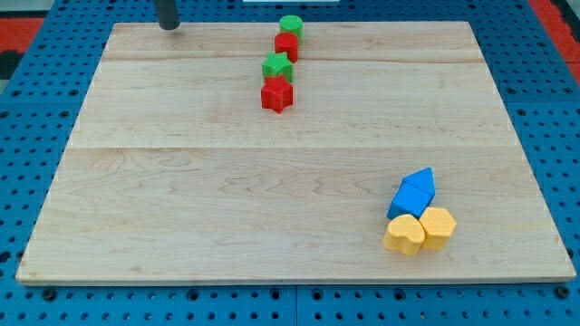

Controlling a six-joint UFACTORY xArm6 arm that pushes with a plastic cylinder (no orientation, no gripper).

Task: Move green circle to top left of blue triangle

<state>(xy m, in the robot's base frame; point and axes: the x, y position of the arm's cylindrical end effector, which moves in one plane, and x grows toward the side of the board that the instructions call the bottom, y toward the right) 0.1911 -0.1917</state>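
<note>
My tip (pixel 169 26) is at the top edge of the wooden board (pixel 181 208), near its top left corner, well apart from every block. It is a bare rod, so it has no opening and holds nothing. I judge it is moving into place because the push is not begun.

The green circle (pixel 291 25) sits at the top edge, near the middle, touching a red block (pixel 286 46) just below it. Under these come a green star (pixel 276 66) and a red star (pixel 276 94), so the four make one short column. The circle is a small round cylinder, bright green, with a flat top.

The blue triangle (pixel 420 184) lies near the bottom right corner, touching a second blue block (pixel 403 203), with two yellow blocks (pixel 420 230) beyond it. The circle is far from it, so the task is probably still at the start.
</note>
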